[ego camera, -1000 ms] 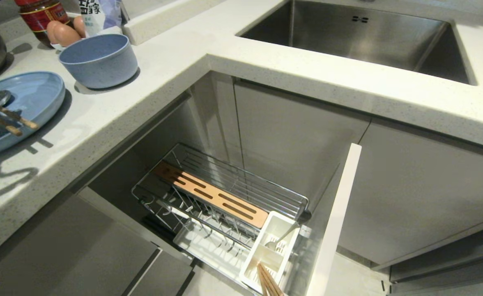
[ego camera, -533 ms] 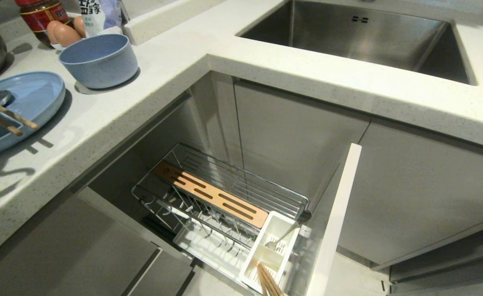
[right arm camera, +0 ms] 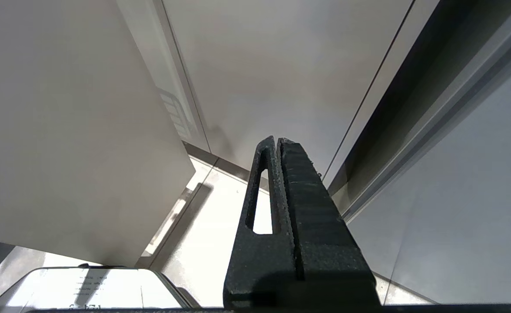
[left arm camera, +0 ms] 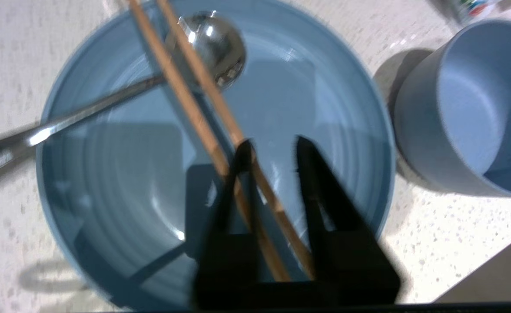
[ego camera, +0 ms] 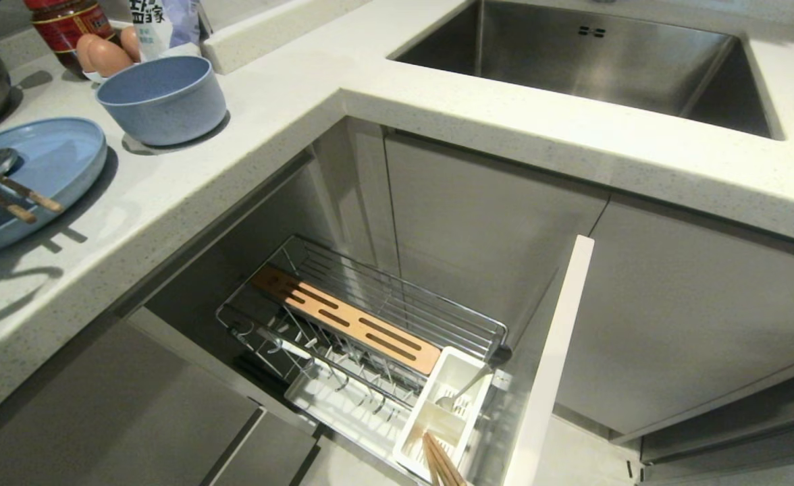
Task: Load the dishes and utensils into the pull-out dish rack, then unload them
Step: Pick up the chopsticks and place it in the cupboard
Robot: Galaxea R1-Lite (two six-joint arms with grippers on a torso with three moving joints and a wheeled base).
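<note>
Shadows on the far-left counter (ego camera: 188,196) shift since the earlier frame; dishes unmoved. Left gripper (left arm camera: 273,145): parted, holding nothing, above chopsticks (left arm camera: 203,113) and spoon (left arm camera: 212,48) on plate (left arm camera: 325,108); bowl (ego camera: 162,98) beside. Rack (ego camera: 370,337) pulled out. Right gripper (right arm camera: 278,141): clenched, empty, by the cabinet.

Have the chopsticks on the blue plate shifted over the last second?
No. The chopsticks lie across the blue plate as before, their tips at the same spot near its rim.

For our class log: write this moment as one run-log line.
left tool: open above chopsticks | chopsticks, spoon: on plate | right tool: shut, parked
</note>
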